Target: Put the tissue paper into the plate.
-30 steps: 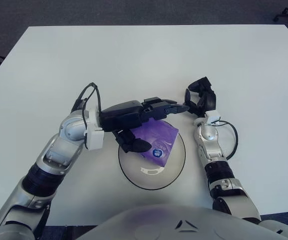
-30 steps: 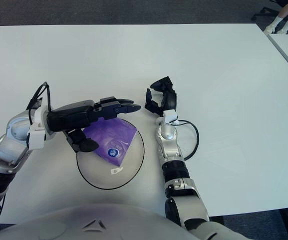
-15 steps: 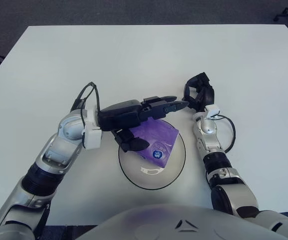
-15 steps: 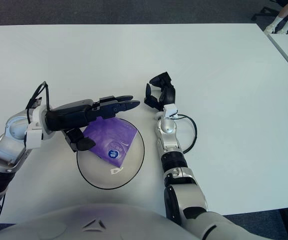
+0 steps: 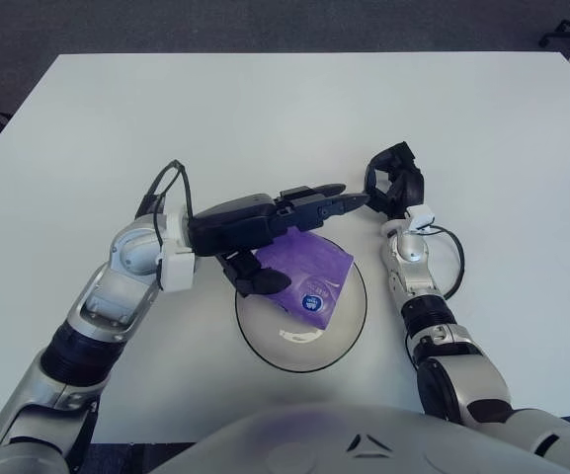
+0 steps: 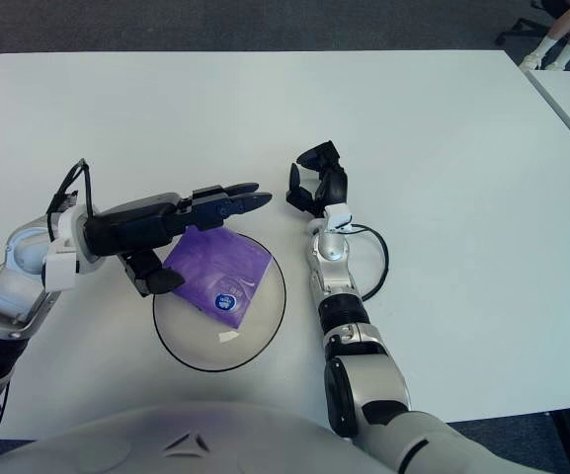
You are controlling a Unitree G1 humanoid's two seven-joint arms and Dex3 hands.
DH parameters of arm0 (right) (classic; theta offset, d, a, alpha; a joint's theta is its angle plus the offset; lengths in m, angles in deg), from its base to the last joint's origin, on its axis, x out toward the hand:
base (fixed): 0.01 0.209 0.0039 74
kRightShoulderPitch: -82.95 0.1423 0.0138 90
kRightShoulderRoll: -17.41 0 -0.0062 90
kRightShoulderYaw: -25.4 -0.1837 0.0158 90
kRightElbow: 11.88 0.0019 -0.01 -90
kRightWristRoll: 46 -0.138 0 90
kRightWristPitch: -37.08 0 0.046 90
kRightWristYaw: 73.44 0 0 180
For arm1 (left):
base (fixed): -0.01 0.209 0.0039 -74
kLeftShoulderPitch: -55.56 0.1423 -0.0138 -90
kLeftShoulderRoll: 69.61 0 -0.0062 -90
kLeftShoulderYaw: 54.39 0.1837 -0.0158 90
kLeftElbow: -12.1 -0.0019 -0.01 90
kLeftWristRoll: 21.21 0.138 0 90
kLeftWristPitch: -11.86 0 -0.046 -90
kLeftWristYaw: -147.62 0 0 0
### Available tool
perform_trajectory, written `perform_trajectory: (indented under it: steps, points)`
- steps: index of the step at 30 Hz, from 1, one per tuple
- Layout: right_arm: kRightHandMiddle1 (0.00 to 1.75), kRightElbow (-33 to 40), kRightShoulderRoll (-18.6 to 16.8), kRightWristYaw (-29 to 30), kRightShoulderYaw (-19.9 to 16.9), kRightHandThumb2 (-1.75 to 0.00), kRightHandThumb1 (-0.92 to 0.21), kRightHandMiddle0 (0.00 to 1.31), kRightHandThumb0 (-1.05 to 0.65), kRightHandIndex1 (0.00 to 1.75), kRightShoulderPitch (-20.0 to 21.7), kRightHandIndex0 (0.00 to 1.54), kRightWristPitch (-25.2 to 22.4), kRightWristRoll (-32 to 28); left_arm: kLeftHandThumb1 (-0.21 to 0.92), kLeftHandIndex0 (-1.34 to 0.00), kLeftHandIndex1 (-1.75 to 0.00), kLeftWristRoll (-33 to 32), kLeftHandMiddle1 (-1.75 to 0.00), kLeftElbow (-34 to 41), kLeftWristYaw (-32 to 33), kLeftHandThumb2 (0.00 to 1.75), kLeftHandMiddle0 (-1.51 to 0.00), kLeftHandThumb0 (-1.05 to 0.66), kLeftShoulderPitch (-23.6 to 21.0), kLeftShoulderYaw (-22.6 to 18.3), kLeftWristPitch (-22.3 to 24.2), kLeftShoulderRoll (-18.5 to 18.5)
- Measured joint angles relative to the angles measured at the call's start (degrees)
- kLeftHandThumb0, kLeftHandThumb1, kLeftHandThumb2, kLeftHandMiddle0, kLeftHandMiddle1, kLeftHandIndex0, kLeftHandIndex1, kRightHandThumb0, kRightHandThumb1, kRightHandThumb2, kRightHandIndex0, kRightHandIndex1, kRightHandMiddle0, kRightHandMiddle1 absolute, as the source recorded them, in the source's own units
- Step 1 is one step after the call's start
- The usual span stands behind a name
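Note:
A purple tissue packet (image 5: 309, 277) lies in the round plate (image 5: 302, 354) near the table's front edge. My left hand (image 5: 286, 222) hovers just above the packet's left side, fingers spread and extended to the right, thumb below; it holds nothing. My right hand (image 5: 393, 184) rests to the right of the plate's far rim, fingers loosely curled, empty. The same scene shows in the right eye view, with the packet (image 6: 220, 276) in the plate (image 6: 205, 354).
The white table (image 5: 285, 118) stretches far behind the plate. A black cable (image 5: 452, 267) loops beside my right forearm. Dark floor lies beyond the table's far edge.
My left hand has lifted slightly up and away from the packet, which stays in the plate. My right hand has shifted a little left and up.

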Motion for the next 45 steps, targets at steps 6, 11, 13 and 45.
perform_trajectory:
  steps: [6,11,13,45]
  points:
    - [1.75,6.2,-0.1,1.5,0.6,-1.02,-0.56,0.42,-0.41,1.69,-3.0,0.69,-0.5,1.0,0.89,-0.02,-1.39,3.0,-1.34,0.2,9.1,0.96,-0.24,-0.71,5.5,-2.5,2.7,-5.5]
    - [1.75,7.9,-0.1,1.8,0.8,-1.01,-0.56,0.42,-0.41,1.69,-3.5,0.68,-1.5,1.5,0.77,-0.27,-1.69,10.5,-1.62,-0.6,20.4,0.97,-0.46,-0.50,8.8,-3.9,2.4,-12.8]
    - [1.75,8.2,-0.1,1.8,0.9,-1.01,-0.57,0.42,-0.41,1.70,-3.6,0.67,-2.0,1.6,0.71,-0.32,-1.72,13.6,-1.67,-1.3,24.9,0.94,-0.52,-0.45,9.5,-4.3,1.7,-15.5]
    - [1.75,8.5,-0.2,0.7,1.7,-1.04,-0.55,0.43,-0.41,1.69,-4.6,0.66,-4.8,1.7,0.59,-0.40,-1.75,20.5,-1.75,-14.7,57.0,0.99,-0.77,-0.40,14.9,-13.9,-2.9,-35.7]
